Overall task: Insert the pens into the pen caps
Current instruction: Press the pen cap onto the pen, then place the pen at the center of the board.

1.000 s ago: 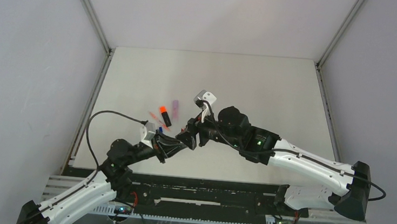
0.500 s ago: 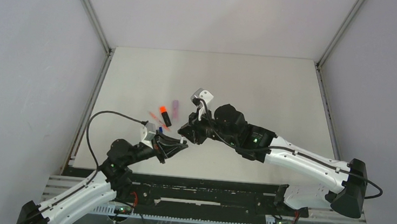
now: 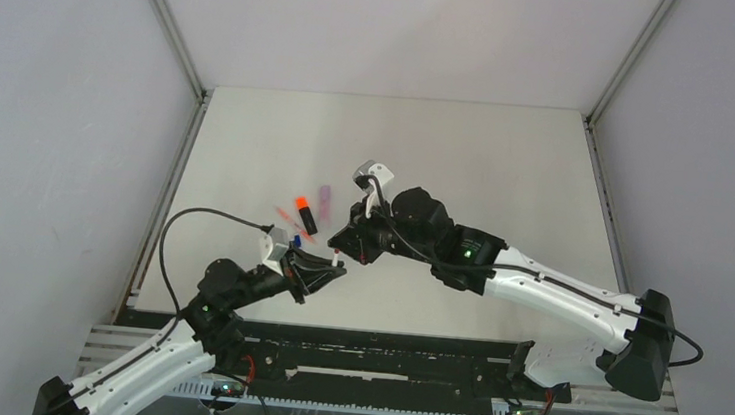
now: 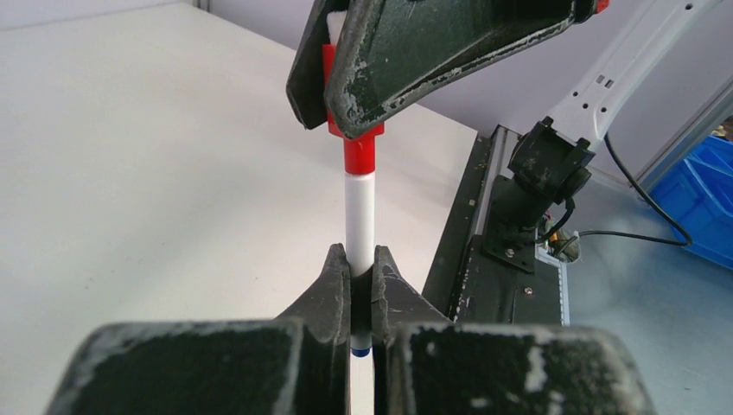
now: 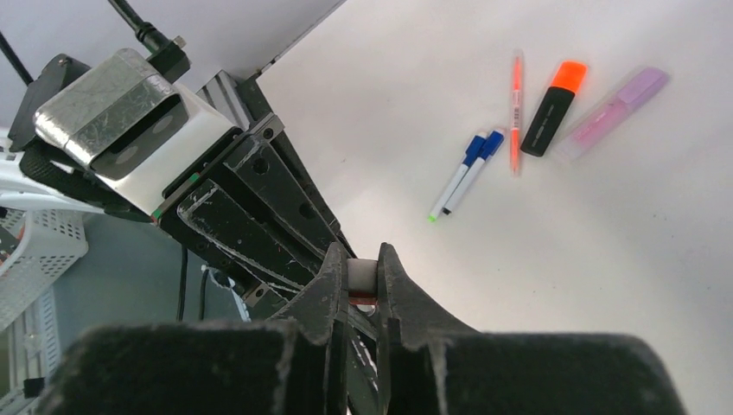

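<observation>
My left gripper [image 4: 360, 264] is shut on a thin white pen [image 4: 360, 216], held above the table near its front left. The pen's far end carries a red pen cap [image 4: 359, 156]. My right gripper [image 5: 359, 259] is shut on that cap, and its fingers [image 4: 432, 52] stay a short way off the left gripper's. On the table beyond them lie a black highlighter with an orange cap [image 5: 550, 111], a lilac highlighter [image 5: 615, 111], a thin orange-red pen [image 5: 517, 112] and two thin white pens with blue ends [image 5: 467, 173].
The table's left rail [image 3: 168, 200] runs well away from the lying pens. The black mounting rail [image 3: 381, 354] with the arm bases sits along the near edge, just below both grippers. A blue bin [image 4: 700, 199] stands off the table.
My right gripper moved left onto the end of the pen held by the left gripper and went from open to shut on the red cap. The left gripper stayed put.
</observation>
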{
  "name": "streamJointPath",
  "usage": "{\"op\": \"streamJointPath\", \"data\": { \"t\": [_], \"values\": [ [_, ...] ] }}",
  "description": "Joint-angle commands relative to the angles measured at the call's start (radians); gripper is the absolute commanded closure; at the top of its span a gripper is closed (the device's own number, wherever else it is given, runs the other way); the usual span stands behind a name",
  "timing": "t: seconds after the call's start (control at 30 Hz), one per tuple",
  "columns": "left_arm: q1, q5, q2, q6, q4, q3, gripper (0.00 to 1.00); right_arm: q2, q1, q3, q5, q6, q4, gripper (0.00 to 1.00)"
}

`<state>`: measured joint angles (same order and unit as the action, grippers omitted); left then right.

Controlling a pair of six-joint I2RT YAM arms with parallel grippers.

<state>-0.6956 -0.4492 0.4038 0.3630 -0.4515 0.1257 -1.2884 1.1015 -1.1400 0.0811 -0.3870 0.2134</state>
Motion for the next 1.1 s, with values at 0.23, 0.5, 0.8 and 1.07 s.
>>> {"op": "streamJointPath", "data": {
  "t": [0.23, 0.5, 0.8, 1.07],
  "values": [
    [0.002, 0.214, -0.096, -0.030, -0.036, 0.156, 1.00, -0.107, 0.038, 0.035, 0.129, -0.193, 0.219, 1.00],
    [0.024, 0.188, -0.083, 0.018, -0.059, 0.209, 1.00, -0.126, 0.061, 0.101, 0.199, -0.221, 0.228, 1.00],
    [0.134, 0.022, -0.057, 0.191, -0.241, 0.212, 1.00, -0.147, 0.088, 0.167, 0.351, -0.157, 0.242, 1.00],
    [0.205, 0.010, -0.034, 0.235, -0.276, 0.201, 1.00, -0.161, 0.114, 0.215, 0.412, -0.168, 0.240, 1.00]
  ]
}}
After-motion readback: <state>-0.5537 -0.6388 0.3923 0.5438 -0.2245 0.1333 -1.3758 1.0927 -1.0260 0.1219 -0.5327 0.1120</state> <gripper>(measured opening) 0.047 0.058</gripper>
